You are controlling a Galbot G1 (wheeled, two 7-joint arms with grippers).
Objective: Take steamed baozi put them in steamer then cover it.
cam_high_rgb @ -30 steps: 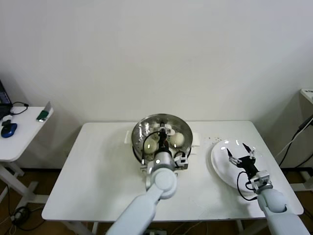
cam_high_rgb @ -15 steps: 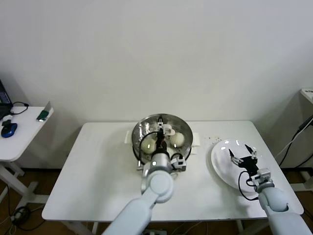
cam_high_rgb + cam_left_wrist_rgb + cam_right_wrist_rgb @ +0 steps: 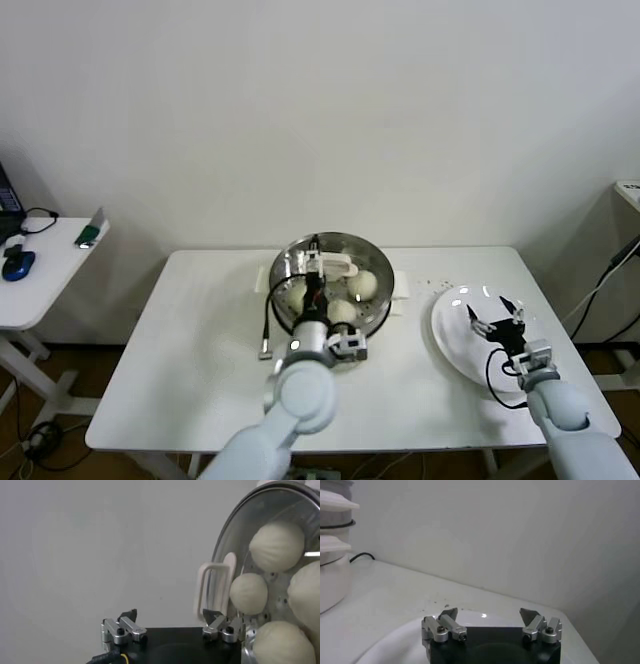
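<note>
The cover point(image 3: 322, 262) sits on the steamer point(image 3: 330, 285), seemingly seated, with the steamed baozi point(image 3: 276, 545) visible through its glass. The left end effector point(image 3: 172, 625) stands spread wide beside the handle, gripping nothing. The right end effector point(image 3: 497, 318) waits wide over the plate point(image 3: 455, 345) on the desk point(image 3: 200, 340).

Baozi: four, all in steamer point(image 3: 330, 287) – point(image 3: 276, 545), point(image 3: 248, 593), point(image 3: 305, 593), point(image 3: 278, 643). Steamer: one. Cover point(image 3: 331, 266): one, cream bar handle. White plate point(image 3: 462, 340): one. Desk point(image 3: 200, 350): one main, one side desk point(image 3: 50, 270) at left. Grippers: two – left point(image 3: 172, 629), right point(image 3: 491, 625).
</note>
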